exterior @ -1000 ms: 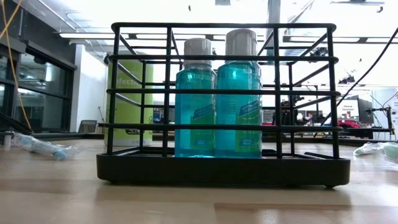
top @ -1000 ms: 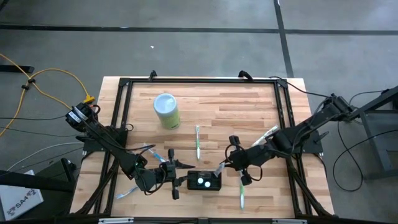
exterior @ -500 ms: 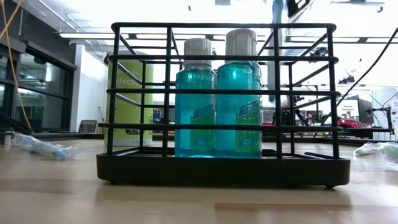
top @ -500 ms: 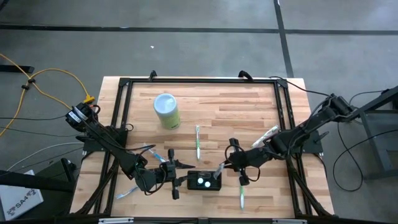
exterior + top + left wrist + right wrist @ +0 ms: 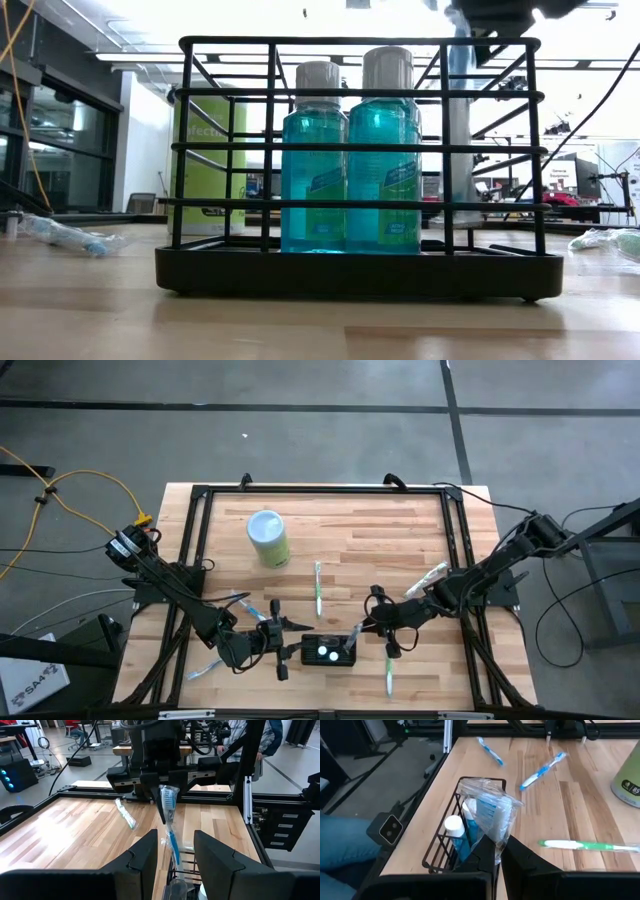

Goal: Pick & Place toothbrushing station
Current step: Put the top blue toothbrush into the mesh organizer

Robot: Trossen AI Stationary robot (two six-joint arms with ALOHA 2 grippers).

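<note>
A pale butcher-block surface (image 5: pixel 400 540) inside a black frame stood on a grey concrete floor, with a workshop room visible behind it in the low view. The toothbrushing station (image 5: pixel 329 652), a black wire rack on a solid base, sat at the near edge of the surface, roughly at its middle. Two bottles of blue mouthwash (image 5: pixel 347 160) with pale caps stood upright side by side inside the station.

The right end effector (image 5: pixel 356 632) hovered just beside the station on its right, fingers pressed together on a plastic-wrapped blue toothbrush (image 5: pixel 170 827), whose lower end hung down inside the station. In the right wrist view the crinkled wrapper (image 5: pixel 487 812) lay directly above the rack, next to the bottle caps.

The left end effector (image 5: pixel 283 651) waited just left of the station with its fingers spread and nothing between them.

A pale green cylinder with a whitish top (image 5: pixel 268 538) stood well beyond the station, toward the far left of the surface. A green toothbrush (image 5: pixel 318 588) lay between the cylinder and the station, and another green toothbrush (image 5: pixel 389 675) lay just right of the station. Blue wrapped toothbrushes (image 5: pixel 245 603) lay to the station's left.
</note>
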